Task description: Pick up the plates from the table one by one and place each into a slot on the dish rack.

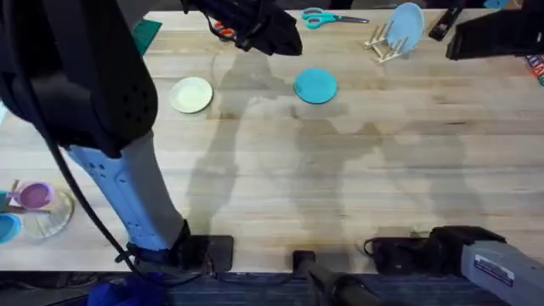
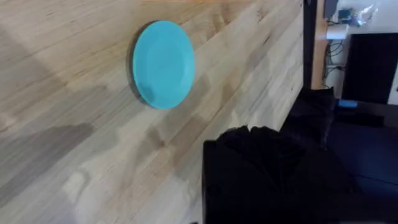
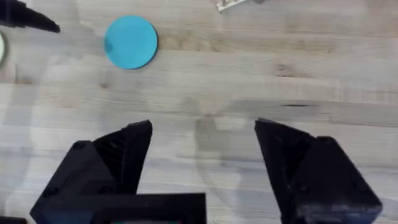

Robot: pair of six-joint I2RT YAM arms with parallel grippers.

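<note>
A teal plate [image 1: 315,86] lies flat on the table [image 1: 340,170] toward the far middle, bare wood all around it, and my right wrist view shows it [image 3: 130,42] well ahead of my right claw [image 3: 202,152]. A cream-yellow plate [image 1: 191,94] lies flat to its left, apart from it, with an open strip of planks between the two. A pale blue plate [image 1: 405,25] already stands tilted on edge in the dish rack [image 1: 384,44], which sits near the table's far edge, to the right of the teal plate and well clear of it. My right claw hangs wide open over empty wood, its two black fingers [image 3: 124,152] spread with nothing between them. My left claw [image 1: 255,25] reaches out over the far edge, above and to the left of the teal plate; my left wrist view shows that plate [image 2: 163,64] lying alone on the grain with the table's edge beyond it, and that claw is closed. The broad middle and near part of the table is free planking. Scissors [image 1: 327,18] lie at the far edge, between my left claw and the rack. At the near left edge sit a clear glass bowl [image 1: 49,217], a small purple dish [image 1: 32,196] and a blue one [image 1: 7,228], close together.
</note>
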